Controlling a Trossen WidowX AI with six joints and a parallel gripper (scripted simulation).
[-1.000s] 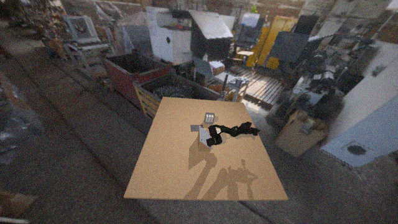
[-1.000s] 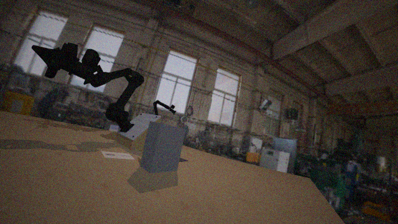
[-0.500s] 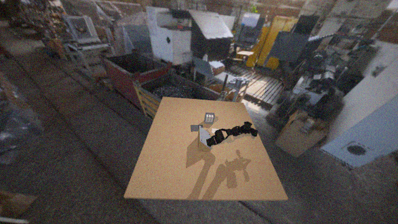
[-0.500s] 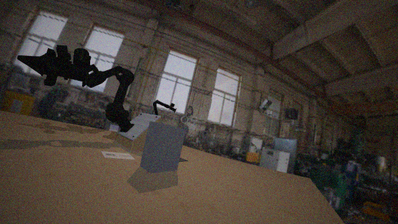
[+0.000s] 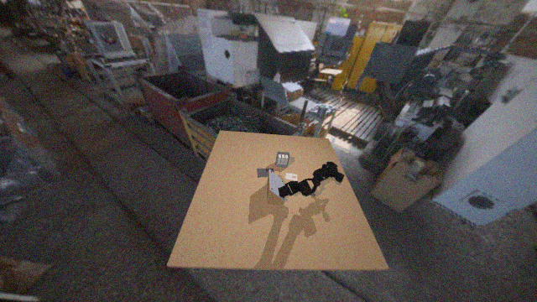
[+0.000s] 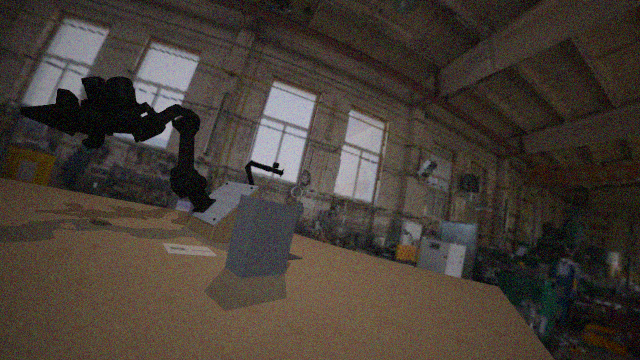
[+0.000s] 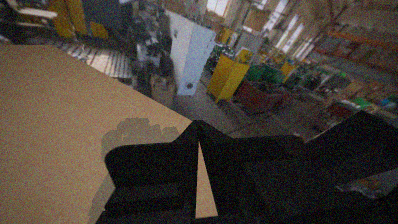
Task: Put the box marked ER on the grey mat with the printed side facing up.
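The grey bin (image 5: pixel 282 164) (image 6: pixel 262 237) stands on the table. Three boxes (image 5: pixel 283 157) with pale faces show in it side by side in the top view; their codes are too small to read. In the exterior view the bin wall hides them. The grey mat (image 5: pixel 262 172) lies beside the bin, with no box visible on it; the arm's mount may hide its edge. My gripper (image 5: pixel 342 178) (image 6: pixel 23 111) (image 7: pixel 197 124) is shut with nothing seen between its fingertips. It is raised above the table, far from the bin and mat.
The arm's base sits on a tilted pale panel (image 5: pixel 274 183) (image 6: pixel 227 200) close to the mat. A white printed card (image 5: pixel 291 176) (image 6: pixel 190 249) lies on the table (image 5: pixel 226 235) (image 6: pixel 375 310) (image 7: pixel 45 125) near the bin. The table edge runs below the gripper's side.
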